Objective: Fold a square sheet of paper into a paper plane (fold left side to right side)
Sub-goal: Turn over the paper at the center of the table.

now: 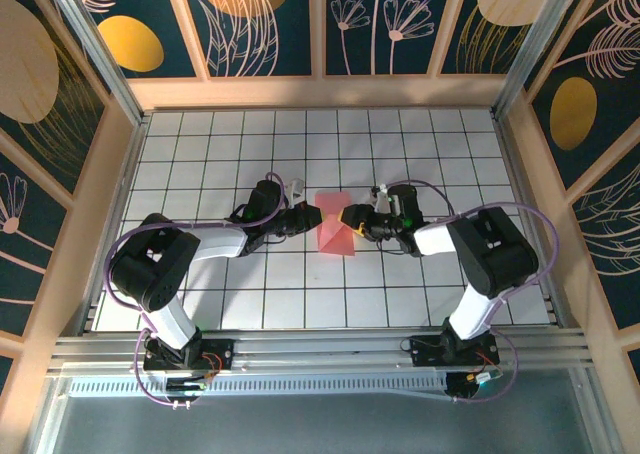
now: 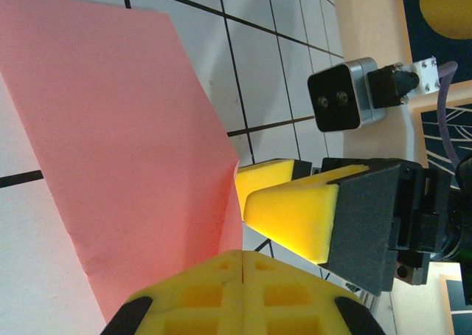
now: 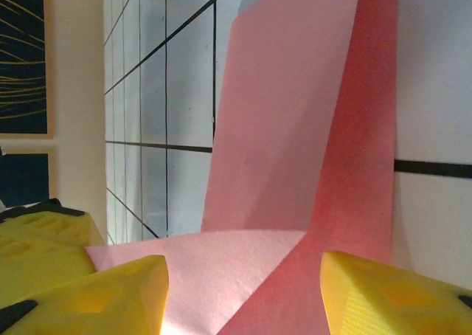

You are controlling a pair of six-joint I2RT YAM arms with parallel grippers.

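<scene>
1. Square sheet of paper (image 1: 333, 228): salmon-pink, plain. It lies at mid-table between the two grippers, on the white tiled table (image 1: 200, 294). It is partly folded: one portion lies flat on the tiles and a flap is raised off them. The right wrist view shows a darker crease (image 3: 354, 165) running along the length of the sheet (image 3: 287, 114).

2. Left gripper (image 1: 312, 215): touches the sheet's left edge. In its own wrist view the yellow pads (image 2: 243, 283) meet along a single seam with no gap. The pink edge (image 2: 125, 128) runs down to them, so they appear to pinch a corner of the raised flap. The paper inside the seam is hidden, so this is likely, not certain.

3. Right gripper (image 1: 349, 219): at the sheet's right edge, opposite the left gripper. Its fingers (image 3: 391, 291) stand well apart with the flap passing between them, unclamped. The left wrist view shows its foam tips (image 2: 295, 209) just beside the paper's corner.

4. Stage, as judged: the left-to-right fold is in progress and the flap is not yet laid down or creased.

5. Hazards:
   a. The thin sheet may slide on the smooth tiles if the flap is drawn across with nothing pinning the flat part.
   b. The edges may land askew, giving a crooked crease.
   c. A pinch on one corner only may let the flap twist or buckle.
   d. The grippers are close together, so their foam pads may collide.
</scene>
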